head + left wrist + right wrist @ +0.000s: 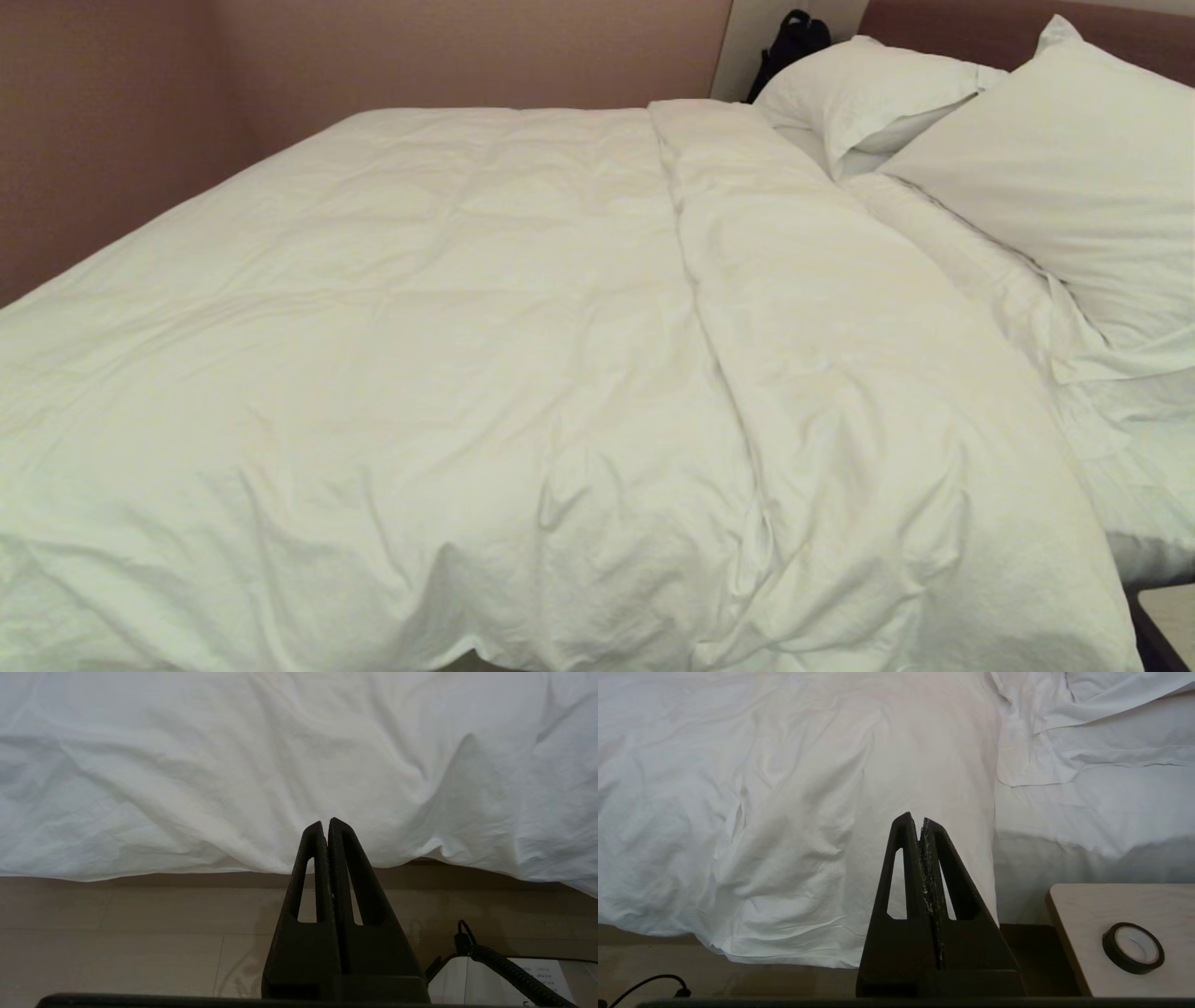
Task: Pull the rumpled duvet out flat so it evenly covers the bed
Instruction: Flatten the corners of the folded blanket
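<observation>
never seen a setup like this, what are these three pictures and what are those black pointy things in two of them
All three come from one two-armed robot standing at a bedside. The wide picture is from a camera on its head, looking down at the bed: a puffy white duvet with a fold running across its width, and two pillows at the head end. The other two are from cameras on the wrists. The black wedges are the grasping parts: the left end effector and the right end effector, each with its two fingers pressed shut. Both hang by the duvet's edge and hold nothing. A roll of black tape lies on a small bedside table.
</observation>
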Controlling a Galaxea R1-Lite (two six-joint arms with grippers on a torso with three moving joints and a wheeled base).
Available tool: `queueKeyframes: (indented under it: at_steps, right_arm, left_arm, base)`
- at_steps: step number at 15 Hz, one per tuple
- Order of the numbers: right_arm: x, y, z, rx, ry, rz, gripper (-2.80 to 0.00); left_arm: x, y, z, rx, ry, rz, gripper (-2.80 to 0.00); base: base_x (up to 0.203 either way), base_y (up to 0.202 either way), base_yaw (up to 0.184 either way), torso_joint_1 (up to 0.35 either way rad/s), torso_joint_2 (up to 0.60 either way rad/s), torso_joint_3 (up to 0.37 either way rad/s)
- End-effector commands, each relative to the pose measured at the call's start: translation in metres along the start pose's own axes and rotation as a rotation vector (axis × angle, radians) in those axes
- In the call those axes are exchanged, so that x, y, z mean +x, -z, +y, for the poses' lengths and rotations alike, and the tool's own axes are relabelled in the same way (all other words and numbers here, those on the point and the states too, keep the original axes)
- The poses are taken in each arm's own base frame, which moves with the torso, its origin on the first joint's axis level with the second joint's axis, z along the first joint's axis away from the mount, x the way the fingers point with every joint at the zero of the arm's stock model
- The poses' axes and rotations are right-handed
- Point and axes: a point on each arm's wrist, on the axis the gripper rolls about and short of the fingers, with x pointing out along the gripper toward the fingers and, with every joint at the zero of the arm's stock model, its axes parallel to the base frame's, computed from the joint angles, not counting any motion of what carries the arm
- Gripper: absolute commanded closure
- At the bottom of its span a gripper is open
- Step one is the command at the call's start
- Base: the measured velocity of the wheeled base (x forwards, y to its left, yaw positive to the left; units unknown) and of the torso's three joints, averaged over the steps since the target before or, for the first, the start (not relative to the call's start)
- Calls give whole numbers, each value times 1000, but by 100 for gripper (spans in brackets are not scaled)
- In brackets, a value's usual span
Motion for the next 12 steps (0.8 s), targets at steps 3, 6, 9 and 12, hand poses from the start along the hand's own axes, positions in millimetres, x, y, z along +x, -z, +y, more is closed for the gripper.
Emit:
queueKeyframes:
  at_steps: [3,6,9,12]
  right_arm:
    - [14,-19,-1,58,-5,110,0]
    - [38,-24,-1,115,-12,241,0]
    - [63,-27,-1,165,-14,338,0]
    - [106,-23,1,217,-20,493,0]
  left_arm:
    - [0,0,0,0,-1,0,0]
    - [0,0,0,0,-1,0,0]
    - [0,0,0,0,-1,0,0]
    - [0,0,0,0,-1,0,0]
  base:
    - [0,0,0,0,0,0]
    - [0,0,0,0,0,0]
    - [0,0,0,0,0,0]
    - [0,0,0,0,0,0]
